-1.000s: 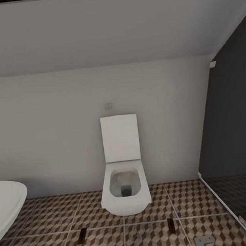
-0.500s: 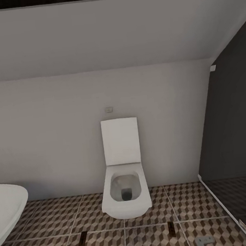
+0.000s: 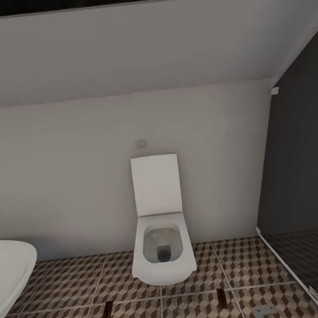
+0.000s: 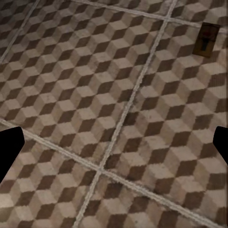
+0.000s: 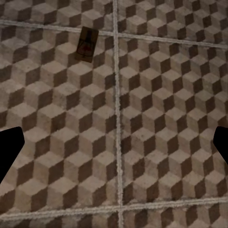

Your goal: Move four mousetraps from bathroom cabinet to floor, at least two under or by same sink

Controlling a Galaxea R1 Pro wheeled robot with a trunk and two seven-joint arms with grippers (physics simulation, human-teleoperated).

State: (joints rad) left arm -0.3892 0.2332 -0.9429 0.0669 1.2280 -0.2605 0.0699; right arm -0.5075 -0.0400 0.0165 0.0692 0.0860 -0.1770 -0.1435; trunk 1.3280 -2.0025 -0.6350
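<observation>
Cube-patterned brown-and-beige bathroom floor tiles (image 3: 59, 284) already carry two small tan wooden mousetraps (image 3: 107, 310) (image 3: 221, 295) before the white toilet (image 3: 163, 257); my pincers (image 4: 114, 142) (image 5: 114, 142) look spread, empty. Others possibly remain.

Soft, even, rather dim light with no visible source; the pale wall (image 3: 83, 187) grades smoothly grey, without glare. The toilet (image 3: 162, 247) casts only a faint shadow on the bathroom floor (image 3: 60, 289). Both wrist views are reasonably clear, tile pattern (image 4: 114, 95) distinct, dark fingertips (image 5: 9, 147) featureless at the edges
</observation>
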